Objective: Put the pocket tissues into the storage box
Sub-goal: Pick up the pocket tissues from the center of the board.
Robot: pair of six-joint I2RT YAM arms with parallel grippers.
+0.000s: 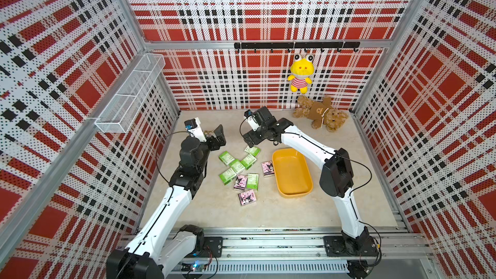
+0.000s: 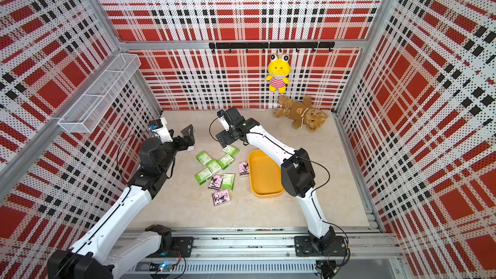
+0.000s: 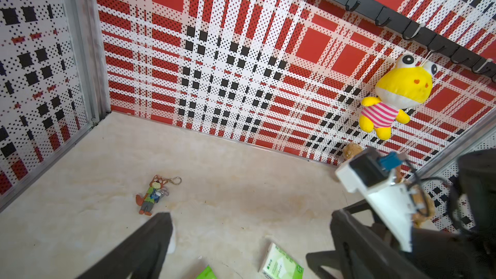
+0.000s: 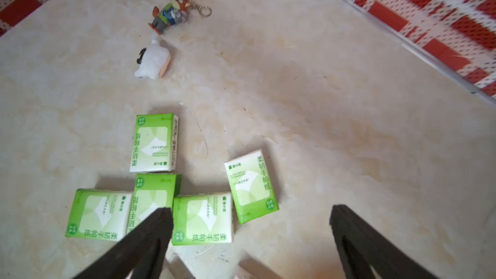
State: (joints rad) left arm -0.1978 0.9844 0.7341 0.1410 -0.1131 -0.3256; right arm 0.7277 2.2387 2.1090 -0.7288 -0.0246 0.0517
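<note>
Nine: counted that many pocket tissues [image 1: 241, 170] in both top views, loose on desk [image 1: 204, 210], just beside storage box [image 1: 291, 175], all outside it. Noted right pincer [image 1: 249, 142] over farthest green one, left pincer [image 1: 221, 135] near cluster, apart from it. Left wrist view: saw left pincer [image 3: 248, 214] spread wide, gripping nothing; two green ones at frame edge. Right wrist view: saw right pincer [image 4: 249, 216] spread wide, empty, above five green ones.
</note>
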